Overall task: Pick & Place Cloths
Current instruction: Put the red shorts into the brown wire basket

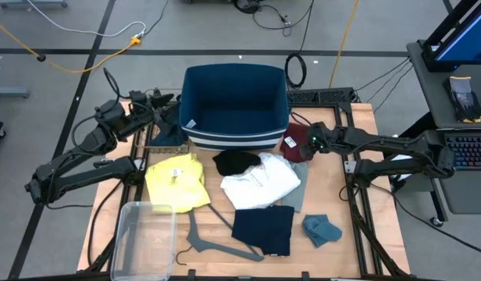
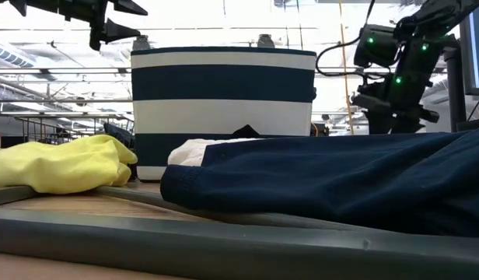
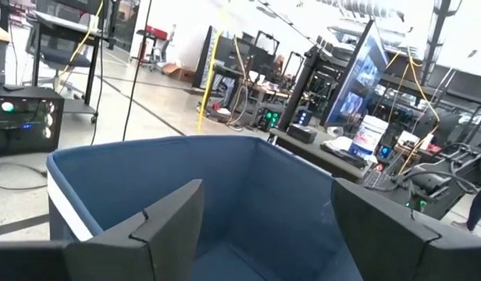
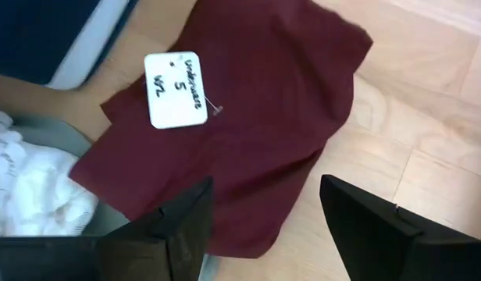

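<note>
The cloths lie spread on the wooden table in front of a navy-and-white basket (image 1: pixel 235 105): yellow (image 1: pixel 176 181), black (image 1: pixel 236 161), white (image 1: pixel 260 185), navy (image 1: pixel 262 229), two teal rags (image 1: pixel 322 229) and a maroon one (image 4: pixel 256 101) with a white tag. The maroon cloth lies flat at the basket's right near corner. My right gripper (image 4: pixel 264 226) hangs open above it, slanting down, one finger over the cloth and one over bare wood. My left gripper (image 3: pixel 264 234) stands open and level at the basket's left rim, pointing into the basket.
A grey plastic hanger (image 1: pixel 217 242) and a clear plastic bin (image 1: pixel 143 238) lie near the front edge. A dark teal cloth (image 1: pixel 169 136) sits by the basket's left wall. A grey cloth (image 4: pixel 37 133) lies under the white one. Bare wood shows at the table's right.
</note>
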Controlling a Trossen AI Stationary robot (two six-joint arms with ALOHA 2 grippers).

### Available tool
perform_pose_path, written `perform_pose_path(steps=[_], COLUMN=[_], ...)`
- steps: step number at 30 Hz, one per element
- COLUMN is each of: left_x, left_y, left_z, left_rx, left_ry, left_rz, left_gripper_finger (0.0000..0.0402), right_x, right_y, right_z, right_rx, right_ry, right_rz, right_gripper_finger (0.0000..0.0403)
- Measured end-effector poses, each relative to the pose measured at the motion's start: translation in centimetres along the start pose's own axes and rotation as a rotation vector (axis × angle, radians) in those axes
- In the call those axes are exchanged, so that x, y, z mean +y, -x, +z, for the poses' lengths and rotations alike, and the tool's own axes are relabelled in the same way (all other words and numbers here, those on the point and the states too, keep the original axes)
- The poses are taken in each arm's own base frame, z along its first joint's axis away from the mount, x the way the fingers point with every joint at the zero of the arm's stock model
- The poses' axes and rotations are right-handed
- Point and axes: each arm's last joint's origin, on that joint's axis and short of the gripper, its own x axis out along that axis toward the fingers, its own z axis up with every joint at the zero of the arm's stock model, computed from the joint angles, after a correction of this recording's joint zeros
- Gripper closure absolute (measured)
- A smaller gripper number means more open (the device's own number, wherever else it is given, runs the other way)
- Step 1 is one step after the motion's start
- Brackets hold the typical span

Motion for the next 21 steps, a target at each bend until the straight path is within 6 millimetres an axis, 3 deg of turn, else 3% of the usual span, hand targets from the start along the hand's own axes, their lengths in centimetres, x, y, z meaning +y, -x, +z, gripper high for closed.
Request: perform_pose_path(steps=[11,21], left_x=[0.0,0.0], left_y=[0.0,0.0], left_z=[0.0,0.0], left_rx=[0.001,0.001], left_ry=[-0.003,0.0], left_rz=[0.0,-0.003], left_gripper_finger=[0.0117,0.0117], right_x=[0.8,1.2], right_y=[-3.4,-6.9], right_z=[-0.4,-1.3], right_rx=[0.008,0.129], right_ry=[0.019,-0.025], right_rz=[-0.015,-0.131], right_gripper_finger=[0.0175,0.0182])
